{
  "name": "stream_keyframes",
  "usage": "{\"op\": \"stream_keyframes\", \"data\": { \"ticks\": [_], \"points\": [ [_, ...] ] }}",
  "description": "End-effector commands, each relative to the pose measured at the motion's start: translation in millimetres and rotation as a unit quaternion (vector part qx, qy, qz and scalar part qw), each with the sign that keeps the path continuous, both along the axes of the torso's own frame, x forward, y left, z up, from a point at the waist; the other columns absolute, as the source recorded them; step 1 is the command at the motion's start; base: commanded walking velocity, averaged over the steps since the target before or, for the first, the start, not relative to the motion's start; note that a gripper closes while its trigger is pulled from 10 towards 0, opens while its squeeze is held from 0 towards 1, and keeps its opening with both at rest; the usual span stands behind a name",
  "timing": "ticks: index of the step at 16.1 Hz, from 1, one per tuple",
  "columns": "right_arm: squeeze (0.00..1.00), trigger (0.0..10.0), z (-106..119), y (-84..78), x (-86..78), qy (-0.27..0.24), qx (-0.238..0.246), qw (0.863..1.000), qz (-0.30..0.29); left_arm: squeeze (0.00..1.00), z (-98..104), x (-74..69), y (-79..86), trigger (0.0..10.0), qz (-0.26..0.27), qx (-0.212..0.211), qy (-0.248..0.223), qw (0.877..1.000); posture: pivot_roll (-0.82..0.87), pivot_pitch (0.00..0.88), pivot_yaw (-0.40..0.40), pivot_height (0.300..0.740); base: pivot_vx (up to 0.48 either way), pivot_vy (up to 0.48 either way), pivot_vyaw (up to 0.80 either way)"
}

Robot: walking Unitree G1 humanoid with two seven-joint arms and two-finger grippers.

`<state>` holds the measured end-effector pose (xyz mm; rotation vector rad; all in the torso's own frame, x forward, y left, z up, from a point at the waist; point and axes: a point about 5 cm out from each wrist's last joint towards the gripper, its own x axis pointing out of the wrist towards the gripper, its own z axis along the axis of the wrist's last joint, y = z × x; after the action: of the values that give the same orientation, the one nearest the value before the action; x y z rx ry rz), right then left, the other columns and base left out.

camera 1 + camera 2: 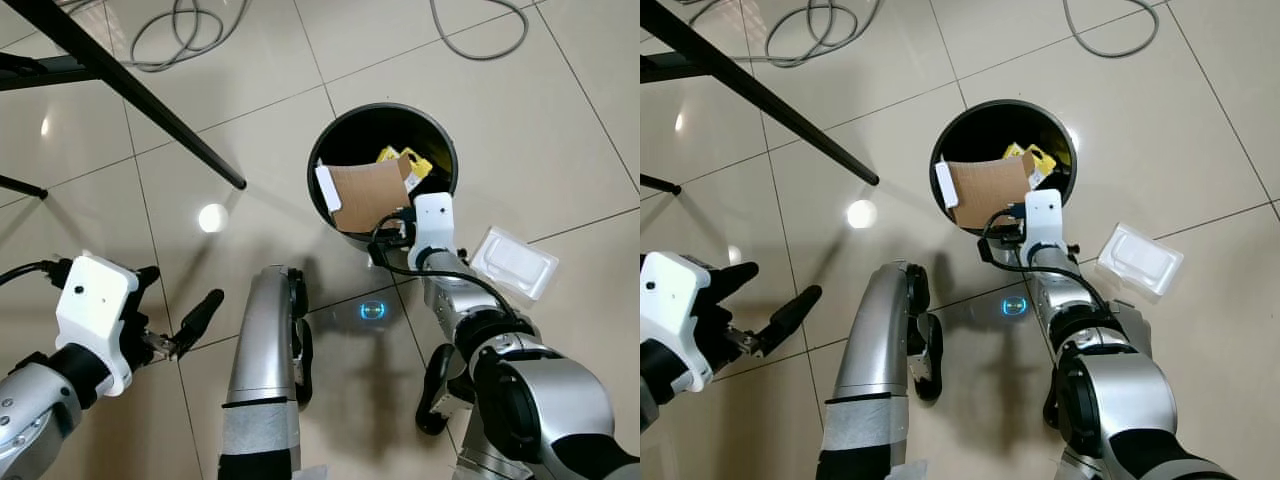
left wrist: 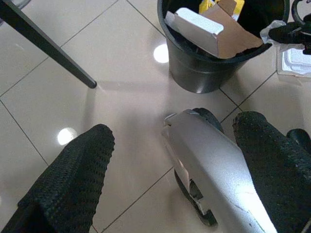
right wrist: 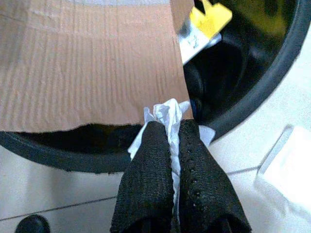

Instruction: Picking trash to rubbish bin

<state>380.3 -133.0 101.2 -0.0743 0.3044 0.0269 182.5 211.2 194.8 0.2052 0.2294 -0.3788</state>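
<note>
1. A crumpled white tissue [image 3: 167, 121] is pinched between the two black fingers of the right gripper [image 3: 170, 145], which are closed almost fully on it, at the near rim of the black rubbish bin [image 1: 440, 140].

2. The bin is seen standing on the tiled floor [image 1: 560, 120] just ahead of the robot, already holding a brown cardboard box [image 1: 368, 192] propped against its near wall and some yellow packaging [image 1: 408, 160] deeper inside.

3. The tissue is judged to be at, or barely over, the rim, under the cardboard's lower edge; whether it hangs fully above the opening cannot be told.

4. For a clean drop, the gripper would best be carried a little further over the dark open part of the bin, beside the cardboard, before the fingers are parted, so that the tissue is not caught on the box or spilled outside.

5. A white plastic tray [image 1: 514, 262] is left lying on the floor just beside the right arm, apparently still to be collected.

6. The left gripper [image 1: 178, 322] is held high over the tiles, well apart from the bin, its fingers spread wide and holding nothing.

7. Black table legs [image 1: 130, 90] and grey cables [image 1: 180, 30] are seen beyond.
</note>
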Motion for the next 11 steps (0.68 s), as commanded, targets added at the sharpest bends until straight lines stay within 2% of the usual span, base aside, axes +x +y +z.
{"op": "stream_keyframes", "data": {
  "ticks": [1, 5, 8, 9, 11],
  "points": [
    [0.00, 10.0, -27, 5.1, -14.4, 0.057, 0.022, 0.998, 0.001, 0.00, -3, -5.5, 1.3, 10.0, 0.002, 0.004, 0.016, 1.000, 0.50, 0.640, 0.227, 0.524, 0.000, 0.000, 0.00],
    [0.00, 10.0, -31, 9.9, -17.0, 0.066, 0.026, 0.997, 0.013, 0.00, -3, -5.4, 1.1, 10.0, 0.001, 0.005, 0.018, 1.000, 0.50, 0.643, 0.231, 0.524, 0.000, 0.000, 0.00],
    [0.00, 10.0, -28, -2.2, -14.8, 0.060, 0.016, 0.998, -0.011, 0.00, -4, -6.2, 0.4, 10.0, -0.001, 0.005, 0.022, 1.000, 0.51, 0.643, 0.232, 0.524, 0.000, 0.000, 0.00],
    [0.00, 10.0, -30, -5.5, -16.2, 0.070, 0.023, 0.997, -0.017, 0.00, -4, -6.4, 0.1, 10.0, -0.002, 0.005, 0.022, 1.000, 0.51, 0.643, 0.232, 0.524, 0.000, 0.000, 0.00],
    [0.00, 10.0, -39, 0.9, -21.2, 0.095, 0.046, 0.994, -0.007, 0.00, -5, -6.2, 0.2, 10.0, -0.002, 0.006, 0.023, 1.000, 0.51, 0.643, 0.230, 0.524, 0.000, 0.000, 0.00]
  ]
}}
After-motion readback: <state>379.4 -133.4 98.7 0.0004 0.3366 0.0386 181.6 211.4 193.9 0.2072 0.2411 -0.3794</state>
